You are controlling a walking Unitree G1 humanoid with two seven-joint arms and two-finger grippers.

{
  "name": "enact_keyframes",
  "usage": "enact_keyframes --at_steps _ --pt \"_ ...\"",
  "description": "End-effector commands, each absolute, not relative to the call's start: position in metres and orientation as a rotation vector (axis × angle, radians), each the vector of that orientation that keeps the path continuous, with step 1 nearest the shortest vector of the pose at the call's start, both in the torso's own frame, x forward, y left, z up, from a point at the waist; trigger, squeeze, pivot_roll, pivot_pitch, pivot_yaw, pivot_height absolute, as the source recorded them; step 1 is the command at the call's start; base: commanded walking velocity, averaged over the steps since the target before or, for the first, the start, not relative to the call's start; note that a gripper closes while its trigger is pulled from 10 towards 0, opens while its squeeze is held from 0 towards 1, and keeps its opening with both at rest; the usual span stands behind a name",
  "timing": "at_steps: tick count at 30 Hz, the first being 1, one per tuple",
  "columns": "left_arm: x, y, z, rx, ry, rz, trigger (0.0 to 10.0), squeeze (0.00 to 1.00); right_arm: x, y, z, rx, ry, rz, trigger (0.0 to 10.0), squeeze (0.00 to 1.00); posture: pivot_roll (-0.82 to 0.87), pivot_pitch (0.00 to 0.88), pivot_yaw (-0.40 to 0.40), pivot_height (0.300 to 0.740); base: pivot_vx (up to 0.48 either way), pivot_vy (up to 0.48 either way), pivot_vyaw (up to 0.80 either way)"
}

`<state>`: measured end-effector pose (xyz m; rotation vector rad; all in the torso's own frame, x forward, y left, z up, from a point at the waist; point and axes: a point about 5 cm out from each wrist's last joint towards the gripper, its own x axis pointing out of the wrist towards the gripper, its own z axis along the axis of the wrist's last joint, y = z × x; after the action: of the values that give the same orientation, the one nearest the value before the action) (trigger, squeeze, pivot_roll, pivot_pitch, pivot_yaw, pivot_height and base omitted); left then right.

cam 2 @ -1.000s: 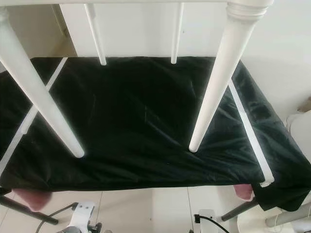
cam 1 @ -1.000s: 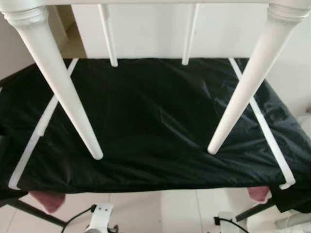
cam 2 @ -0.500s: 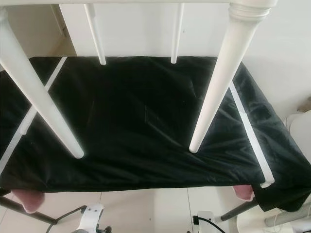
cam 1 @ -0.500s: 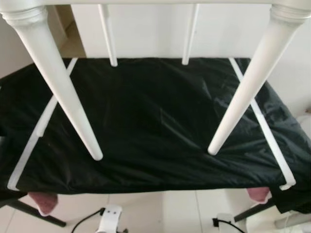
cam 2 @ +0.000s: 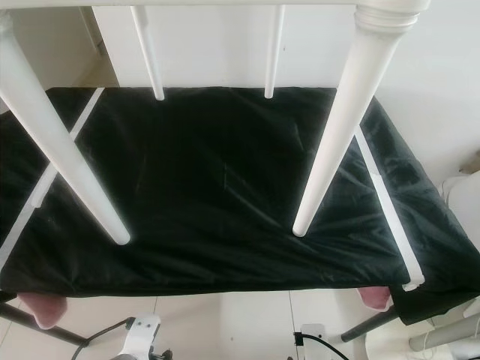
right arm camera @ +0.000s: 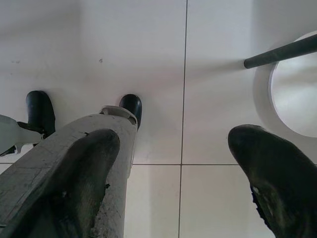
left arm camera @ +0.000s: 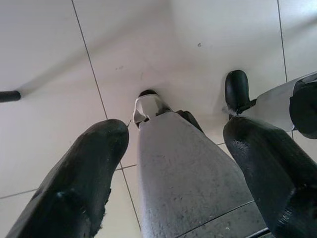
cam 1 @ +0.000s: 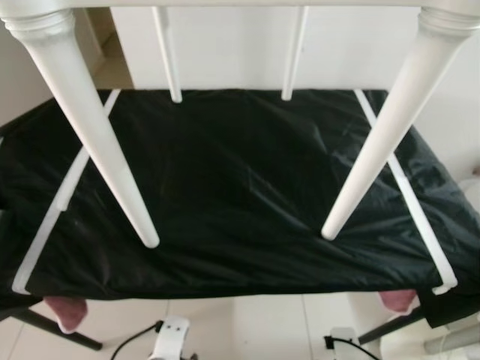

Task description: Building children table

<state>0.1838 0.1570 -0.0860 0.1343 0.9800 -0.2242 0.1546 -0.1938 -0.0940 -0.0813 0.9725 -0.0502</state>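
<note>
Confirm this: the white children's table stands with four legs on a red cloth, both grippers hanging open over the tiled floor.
Wrong on the colour. In the left eye view the white table legs rest on a black cloth, not red. The left gripper and right gripper do hang open over the tiled floor.

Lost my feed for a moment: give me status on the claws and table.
Both claws, left and right, open, hanging over the floor tiles. White table with four legs over the black sheet. Nothing in the way.

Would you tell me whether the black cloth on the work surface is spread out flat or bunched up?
Spread out. The black cloth lies flat across the surface, lightly wrinkled, its front edge hanging over. The white table legs point down at it.
</note>
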Motion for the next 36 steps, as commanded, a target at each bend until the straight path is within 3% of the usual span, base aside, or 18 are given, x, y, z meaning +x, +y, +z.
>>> enact_keyframes --at_steps 1,36 --pt "0.1742 0.1529 -0.0905 0.157 1.007 -0.279 10.0 0.0 0.1394 -0.1931 -0.1005 -0.094 1.039 -0.034 10.0 0.0 -0.01 0.056 -0.009 0.74 0.0 0.0 0.0" --pt "0.1715 0.1487 -0.0914 0.164 0.995 -0.302 10.0 0.0 0.143 -0.1955 -0.0983 -0.09 1.009 -0.03 10.0 0.0 -0.02 0.047 -0.009 0.74 0.0 0.0 0.0"
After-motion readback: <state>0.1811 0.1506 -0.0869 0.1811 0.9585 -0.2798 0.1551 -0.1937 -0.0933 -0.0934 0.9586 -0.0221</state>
